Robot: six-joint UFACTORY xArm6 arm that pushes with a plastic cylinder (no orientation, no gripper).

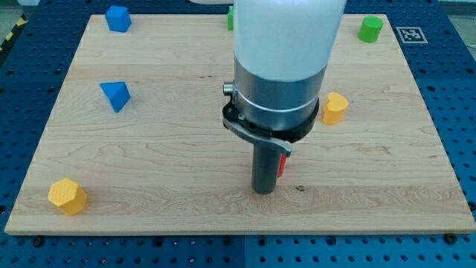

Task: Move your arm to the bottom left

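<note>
A: Yellow hexagonal block (67, 196) lies nearest the lens, far to the view's left of my tip (263, 191), slightly lower.

B: Tip status?

A: Bare rod, no jaws, holding nothing, resting on the wooden board (178, 149). Red block (282, 165) just right of the rod, mostly hidden; contact unclear.

B: Others?

A: Yellow block (335, 108) up-right; blue blocks (115, 95) (117, 18) up-left; green cylinder (370, 28) far up-right. Bottom-left corner: well left of tip.

My tip (264, 191) sits lower middle on the board (149, 164), red block (283, 164) just right of it. Yellow block (334, 108) mid-right, second yellow block (67, 196) lower left, blue block (117, 18) upper left, blue wedge (115, 95) below it, green cylinder (370, 28) upper right.
</note>
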